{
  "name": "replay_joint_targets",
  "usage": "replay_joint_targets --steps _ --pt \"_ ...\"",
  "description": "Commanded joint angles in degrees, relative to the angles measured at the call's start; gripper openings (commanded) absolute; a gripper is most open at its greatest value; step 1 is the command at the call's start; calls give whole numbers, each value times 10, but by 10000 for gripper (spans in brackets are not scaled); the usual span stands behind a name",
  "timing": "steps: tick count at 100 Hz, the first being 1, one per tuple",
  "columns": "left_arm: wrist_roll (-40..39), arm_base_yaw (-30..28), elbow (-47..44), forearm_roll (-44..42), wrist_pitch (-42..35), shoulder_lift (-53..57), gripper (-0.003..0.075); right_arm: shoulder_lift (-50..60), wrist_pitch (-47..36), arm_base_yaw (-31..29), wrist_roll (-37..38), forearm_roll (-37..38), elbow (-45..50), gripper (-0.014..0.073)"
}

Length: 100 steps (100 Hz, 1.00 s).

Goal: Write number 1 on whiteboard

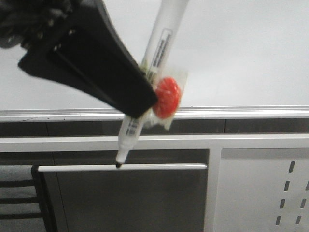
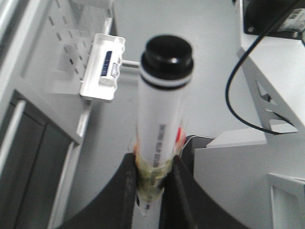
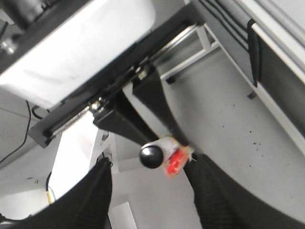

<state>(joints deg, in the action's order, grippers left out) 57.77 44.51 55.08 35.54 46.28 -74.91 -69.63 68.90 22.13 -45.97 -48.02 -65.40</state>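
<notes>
Backing the scene: whiteboard (image 1: 241,53), pale and glossy, filling the upper part of the front view, bounded below by a silver rail (image 1: 251,112). Lying beneath the rail: grey framing, a thin white bar (image 1: 159,166) and a slotted panel (image 1: 260,193).

Item 1, left end effector (image 2: 153,176): clamping black fingers (image 2: 126,191) on a white marker (image 1: 164,38) around its lower barrel, where a red tag (image 1: 167,96) under clear tape is sticking out to one side. Showing some motion blur.

Item 2, marker: leaning, capped end up and to the right, black tip (image 1: 119,163) pointing down and left. Tip sitting below the rail in the front view, overlapping the white bar, not meeting the board's writing face.

Item 3, right end effector (image 3: 152,200): fingers standing apart, gripping nothing, looking on at the marker's butt end from behind.

Item 4, number 1: not showing anywhere on the visible board; stroke judged not yet begun.

Handling note for the step in hand: raising the tip clear of the rail onto open board, squaring the barrel more nearly toward the face so that the nib rather than its shoulder is touching, pressing lightly, then drawing one steady downward line and stopping short of the rail. Keeping the grip firm, since the tape-wrapped barrel is likely to be twisting or slipping under pressure and waving the line.
</notes>
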Motion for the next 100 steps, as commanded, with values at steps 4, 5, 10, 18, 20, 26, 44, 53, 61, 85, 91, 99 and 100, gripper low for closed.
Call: replay_joint_targets --steps 4,5,10,18,20,26,44,53,61,85,91,99,100 --pt "-40 5 33 -29 4 12 -20 1 -19 23 9 -12 -31 342" --pt "-43 5 33 -31 6 12 -20 0 -20 23 9 -12 -32 342" --pt "-48 5 33 -43 15 12 -20 0 -27 27 9 -12 -39 342" --pt "-56 5 33 -53 21 12 -20 0 -32 27 9 -12 -47 342" --pt "-59 5 33 -54 19 12 -20 0 -32 27 9 -12 -47 342" --pt "-59 5 35 -55 18 12 -20 0 -30 27 9 -12 -47 342" --pt "-59 5 44 -55 17 12 -20 -10 -28 27 9 -12 -47 342" --pt "-59 5 52 -55 18 11 -20 -22 -27 33 9 -12 -47 342" --pt "-59 5 60 -55 28 7 -20 -30 -27 40 9 -12 -47 342" --pt "-61 5 66 -56 35 -1 -20 -36 -35 49 9 -6 -47 320" --pt "-61 5 66 -61 35 -1 -20 -36 -35 49 9 3 -47 271" --pt "-61 5 68 -61 35 -1 -20 -36 -32 49 9 11 -47 192" --pt "-61 5 68 -61 35 -1 -20 -36 -31 49 9 13 -47 186"
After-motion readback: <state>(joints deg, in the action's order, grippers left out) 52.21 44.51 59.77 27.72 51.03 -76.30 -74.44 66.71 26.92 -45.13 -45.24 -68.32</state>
